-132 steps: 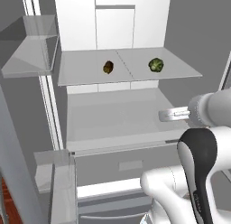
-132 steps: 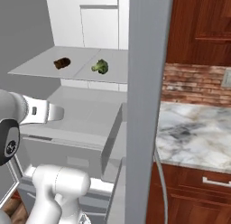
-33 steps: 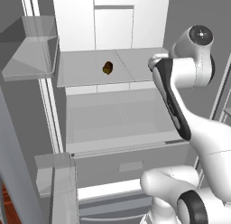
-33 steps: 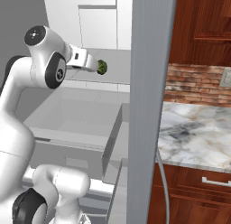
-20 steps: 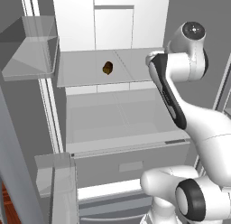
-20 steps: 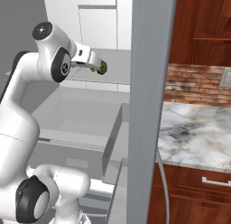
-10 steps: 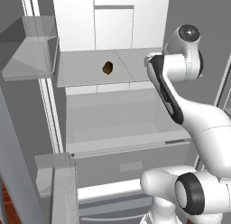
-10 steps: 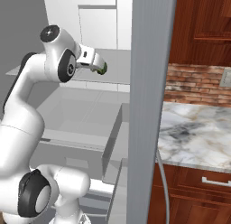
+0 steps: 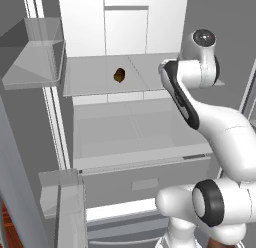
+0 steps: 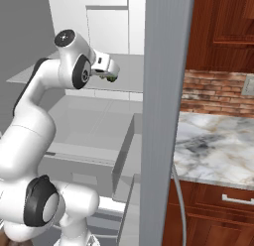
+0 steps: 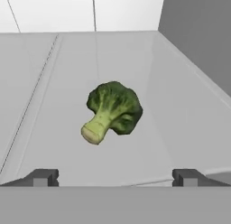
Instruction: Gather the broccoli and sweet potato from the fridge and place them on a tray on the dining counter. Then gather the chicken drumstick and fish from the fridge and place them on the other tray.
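While the gripper [image 11: 113, 177] stands wide with nothing between its tips, the broccoli [image 11: 112, 110] lies on the fridge shelf [image 11: 54, 96] just ahead of it, toward twelve o'clock in the hand view, stalk pointing to seven o'clock. From the right base view the broccoli [image 10: 110, 77] peeks out under the hand. From the left base view a brown sweet potato [image 9: 119, 75] rests on the same shelf, at nine o'clock from the arm's wrist.
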Motion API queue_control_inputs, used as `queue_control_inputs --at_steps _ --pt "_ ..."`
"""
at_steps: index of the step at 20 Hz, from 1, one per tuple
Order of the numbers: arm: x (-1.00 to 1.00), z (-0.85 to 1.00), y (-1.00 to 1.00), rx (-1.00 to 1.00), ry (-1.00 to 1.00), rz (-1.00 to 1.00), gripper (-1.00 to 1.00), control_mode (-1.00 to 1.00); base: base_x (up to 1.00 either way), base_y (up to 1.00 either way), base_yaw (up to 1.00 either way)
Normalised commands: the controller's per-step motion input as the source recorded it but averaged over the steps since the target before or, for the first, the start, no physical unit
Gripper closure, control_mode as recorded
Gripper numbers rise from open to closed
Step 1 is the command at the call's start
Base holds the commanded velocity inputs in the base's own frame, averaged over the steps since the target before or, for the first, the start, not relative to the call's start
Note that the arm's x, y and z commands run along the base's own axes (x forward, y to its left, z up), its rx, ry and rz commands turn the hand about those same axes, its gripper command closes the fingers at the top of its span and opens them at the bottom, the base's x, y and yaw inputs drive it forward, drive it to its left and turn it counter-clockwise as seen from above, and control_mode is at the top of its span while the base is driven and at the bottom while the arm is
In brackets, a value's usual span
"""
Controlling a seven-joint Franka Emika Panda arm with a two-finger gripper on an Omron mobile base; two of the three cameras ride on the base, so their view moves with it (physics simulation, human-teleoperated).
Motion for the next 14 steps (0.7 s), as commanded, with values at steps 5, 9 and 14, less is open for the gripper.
queue_control_inputs --at_steps 5,9,14 --pt "0.31 0.0 -0.01 0.0 0.05 0.0 -1.0 -1.0 0.0 0.0 0.0" --pt "0.29 0.0 0.0 0.0 0.01 -0.01 -1.0 -1.0 0.0 0.0 0.0" --pt "0.29 -0.02 -0.05 0.0 0.01 -0.01 -1.0 -1.0 0.0 0.0 0.0"
